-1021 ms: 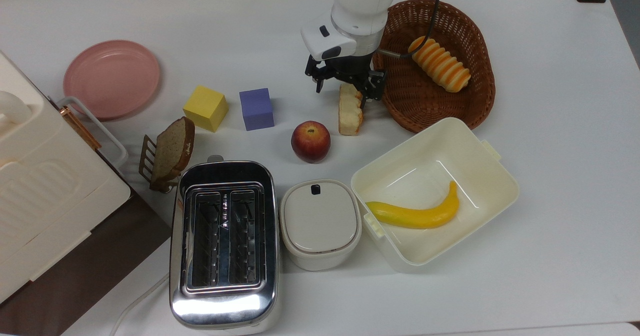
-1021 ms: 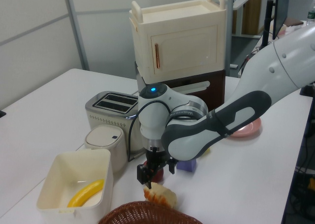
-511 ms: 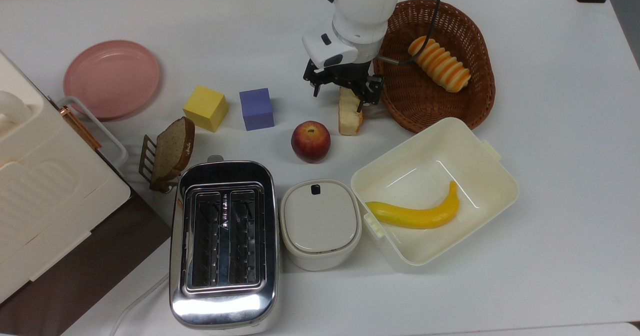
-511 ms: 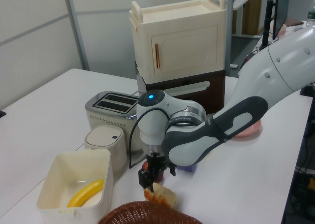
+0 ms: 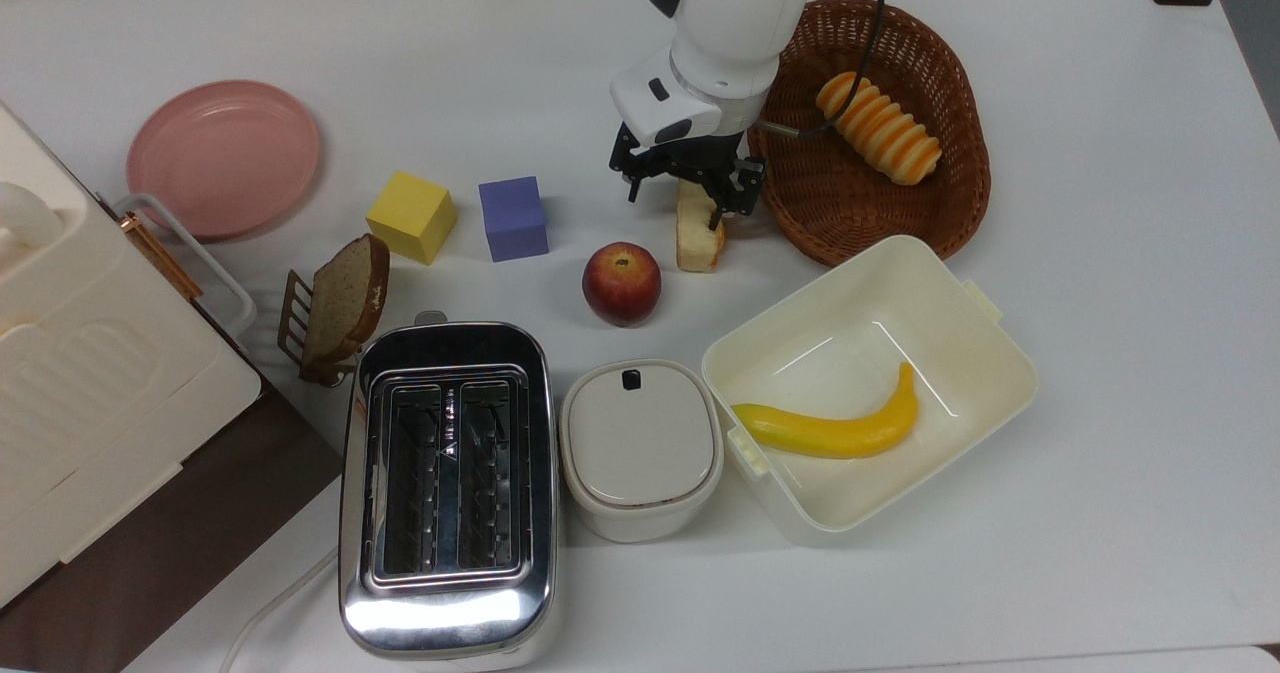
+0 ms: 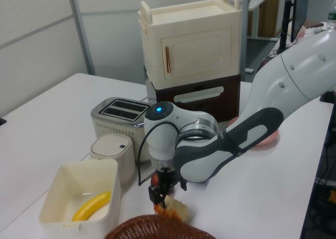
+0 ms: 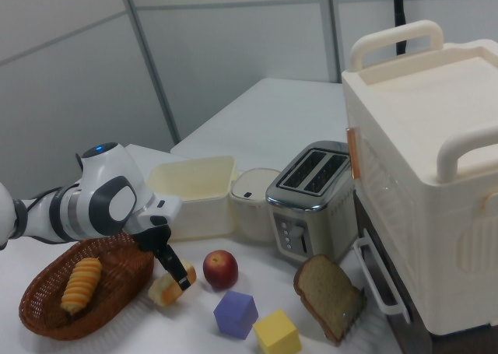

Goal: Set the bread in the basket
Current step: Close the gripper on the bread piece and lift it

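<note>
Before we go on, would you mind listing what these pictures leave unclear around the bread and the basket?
- Bread: its far end in the top view is covered by the hand, so contact there is unclear.
- Basket: cut off by the left view's bottom edge; in the top view the arm hides part of its rim.
- Apple: in the left view, mostly hidden behind the hand.

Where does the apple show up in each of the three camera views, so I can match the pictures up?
Top view: the apple sits on the table near the middle, just at the top view's left of the bread.
Left view: mostly hidden behind the gripper; only a red sliver shows.
Right view: low centre, between the bread and the toaster.
Shared landmark: the basket.
</note>
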`<control>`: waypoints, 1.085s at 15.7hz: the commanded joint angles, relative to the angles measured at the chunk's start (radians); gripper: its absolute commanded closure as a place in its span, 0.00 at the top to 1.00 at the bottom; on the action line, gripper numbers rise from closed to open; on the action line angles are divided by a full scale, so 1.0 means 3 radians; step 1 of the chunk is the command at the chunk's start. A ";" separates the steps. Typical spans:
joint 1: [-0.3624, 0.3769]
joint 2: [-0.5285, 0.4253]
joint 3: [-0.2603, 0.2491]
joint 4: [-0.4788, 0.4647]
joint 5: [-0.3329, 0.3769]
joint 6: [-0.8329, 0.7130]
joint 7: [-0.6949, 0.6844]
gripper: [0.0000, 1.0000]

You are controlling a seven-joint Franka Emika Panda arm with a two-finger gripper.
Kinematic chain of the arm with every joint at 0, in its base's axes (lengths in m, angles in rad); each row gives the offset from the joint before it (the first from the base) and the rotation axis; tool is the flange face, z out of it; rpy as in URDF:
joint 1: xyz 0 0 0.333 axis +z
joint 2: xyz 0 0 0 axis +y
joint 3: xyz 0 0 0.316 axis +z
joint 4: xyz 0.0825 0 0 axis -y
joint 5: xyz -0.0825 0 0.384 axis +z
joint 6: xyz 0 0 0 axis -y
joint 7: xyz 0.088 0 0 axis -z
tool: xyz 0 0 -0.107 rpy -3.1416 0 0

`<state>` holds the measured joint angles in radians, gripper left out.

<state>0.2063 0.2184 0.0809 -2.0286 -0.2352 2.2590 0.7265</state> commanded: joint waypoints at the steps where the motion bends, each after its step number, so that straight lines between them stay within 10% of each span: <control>1: 0.0044 0.0008 -0.0024 -0.0028 -0.0121 0.0089 0.0043 0.12; 2: 0.0044 0.0008 -0.0029 -0.0033 -0.0126 0.0104 0.0038 0.00; 6: 0.0044 0.0008 -0.0024 -0.0033 -0.0136 0.0109 -0.0018 0.06; 8: 0.0049 0.0008 -0.0024 -0.0033 -0.0136 0.0099 -0.0008 0.88; 9: 0.0049 0.0008 -0.0019 -0.0033 -0.0136 0.0084 -0.0008 0.91; 11: 0.0049 0.0008 -0.0019 -0.0033 -0.0141 0.0089 -0.0013 0.05; 17: 0.0049 0.0003 -0.0019 -0.0033 -0.0218 0.0089 -0.0064 0.00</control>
<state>0.2116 0.2204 0.0813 -2.0273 -0.2819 2.2652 0.7162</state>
